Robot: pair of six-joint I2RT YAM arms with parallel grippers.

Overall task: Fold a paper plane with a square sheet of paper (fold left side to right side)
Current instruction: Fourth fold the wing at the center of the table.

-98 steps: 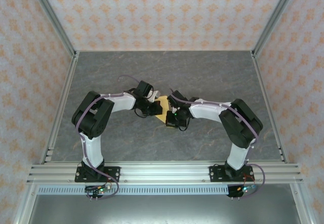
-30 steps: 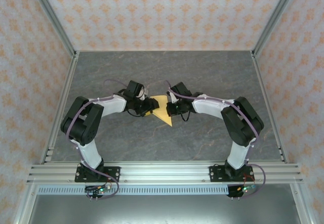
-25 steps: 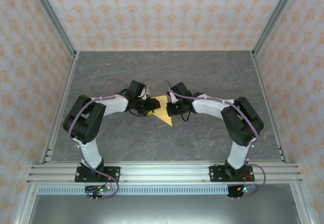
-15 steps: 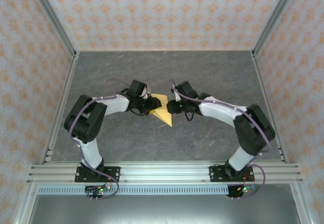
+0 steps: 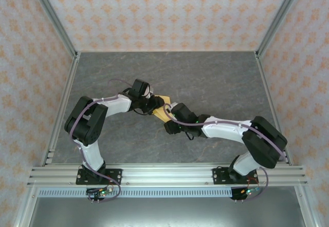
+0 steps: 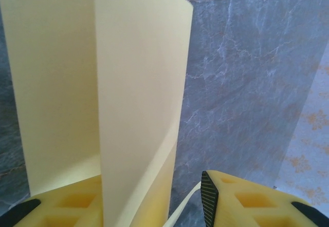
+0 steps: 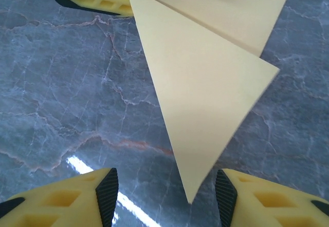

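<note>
1. Fingers (image 7: 106, 193) of right gripper (image 7: 165, 199) spread wide, straddling the tip of the paper (image 7: 205, 98) without touching.
2. Pale yellow, unmarked, folded into a long triangle, one layer lifted.
3. Sharp tip pointing at right gripper; long axis running between the two grippers.
4. Resting at centre of grey table (image 5: 216, 78).
5. Left gripper (image 6: 154, 201) partly parted around the far edge; grip unclear.

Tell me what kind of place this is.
Probably a robot test cell in a lab: an aluminium frame boxes in a grey tabletop, patterned panels stand as walls, and the left arm and right arm are bolted to a rail at its near edge.
</note>
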